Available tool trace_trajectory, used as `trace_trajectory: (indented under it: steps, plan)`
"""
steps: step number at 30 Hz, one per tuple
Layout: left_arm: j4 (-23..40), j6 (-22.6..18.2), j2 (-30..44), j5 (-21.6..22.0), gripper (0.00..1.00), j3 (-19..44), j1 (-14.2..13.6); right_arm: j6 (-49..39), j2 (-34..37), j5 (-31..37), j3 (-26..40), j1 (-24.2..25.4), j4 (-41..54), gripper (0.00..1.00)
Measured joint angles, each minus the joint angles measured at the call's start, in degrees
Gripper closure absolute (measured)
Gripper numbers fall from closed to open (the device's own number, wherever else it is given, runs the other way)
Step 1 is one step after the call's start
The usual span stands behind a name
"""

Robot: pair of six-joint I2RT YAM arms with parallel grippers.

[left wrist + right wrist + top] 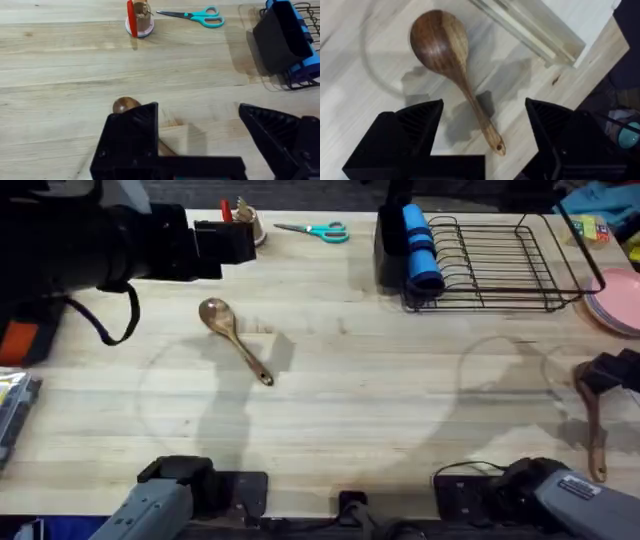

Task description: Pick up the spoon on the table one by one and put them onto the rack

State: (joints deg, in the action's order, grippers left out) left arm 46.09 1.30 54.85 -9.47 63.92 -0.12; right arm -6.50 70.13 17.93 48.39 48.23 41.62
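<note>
One brown wooden spoon [235, 340] lies at the table's [350, 400] left middle, bowl toward the back. My left gripper [225, 240] hangs high above that area, open and holding nothing. In the left wrist view the spoon's bowl [125, 105] peeks out behind one finger of the left gripper [200, 135]. A second spoon [596, 430] lies at the right edge. My right gripper [610, 375] hovers over it, open. In the right wrist view that spoon [447, 55] has its handle running between the spread fingers of the right gripper [485, 125], untouched. The black wire rack [500, 265] stands at the back right.
Teal-handled scissors [315, 230] lie at the back centre beside a small red and brown object [243, 222]. A blue roll [420, 245] stands against the rack's black utensil holder [280, 37]. Pink plates [620, 300] sit right of the rack. A metal object [15, 405] lies at the left edge.
</note>
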Motion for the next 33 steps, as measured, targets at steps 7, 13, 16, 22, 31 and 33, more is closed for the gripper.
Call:
trace_trajectory:
  steps: [7,13,16,22,31,33]
  plan:
    - [0.0,0.0,0.0,0.0,0.008,0.0,0.0,0.0,2.7,-0.2,-1.7,0.0,-5.4,0.005]
    - [0.0,0.0,0.0,0.0,0.007,0.0,0.0,-2.2,6.6,-6.7,-2.1,0.0,-6.4,0.005]
    - [0.0,0.0,0.0,0.0,0.007,0.0,0.0,-3.2,8.5,-8.4,-2.1,0.0,-7.0,0.005]
    - [0.0,0.0,0.0,0.0,0.007,0.0,0.0,-5.4,12.4,-9.2,-2.1,0.0,-8.8,0.005]
    - [0.0,0.0,0.0,0.0,0.006,0.0,0.0,-6.0,13.1,-9.9,-1.7,0.1,-8.8,0.005]
    - [0.0,0.0,0.0,0.0,0.007,0.0,0.0,-6.0,13.1,-9.9,-1.7,0.1,-8.8,0.005]
